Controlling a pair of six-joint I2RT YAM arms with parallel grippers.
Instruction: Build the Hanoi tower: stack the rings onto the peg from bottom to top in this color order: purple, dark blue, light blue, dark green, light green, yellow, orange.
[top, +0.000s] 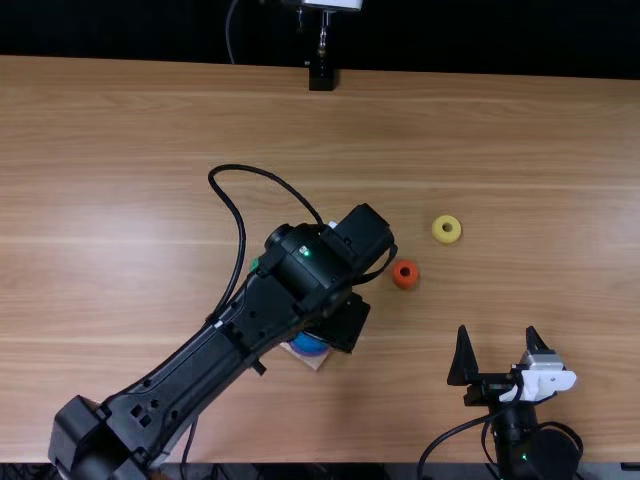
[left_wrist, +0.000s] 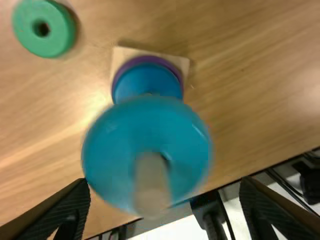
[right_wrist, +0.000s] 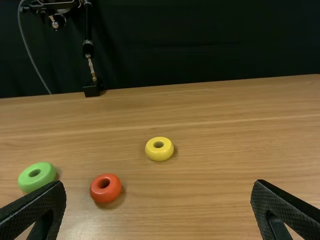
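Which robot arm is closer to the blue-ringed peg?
Left. The left gripper is at the peg, a finger on either side; the right gripper is well off to the peg's right.

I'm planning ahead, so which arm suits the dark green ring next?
Left, probably: its open gripper hangs over the peg, which has the light blue ring around it, and the dark green ring lies nearby. The right gripper is farther from both.

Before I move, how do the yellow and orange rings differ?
The yellow ring is bright yellow, the orange ring a reddish orange. In the top view, the yellow ring looks slightly wider than the orange ring and lies farther right and farther back. Both lie flat on the table, hole up.
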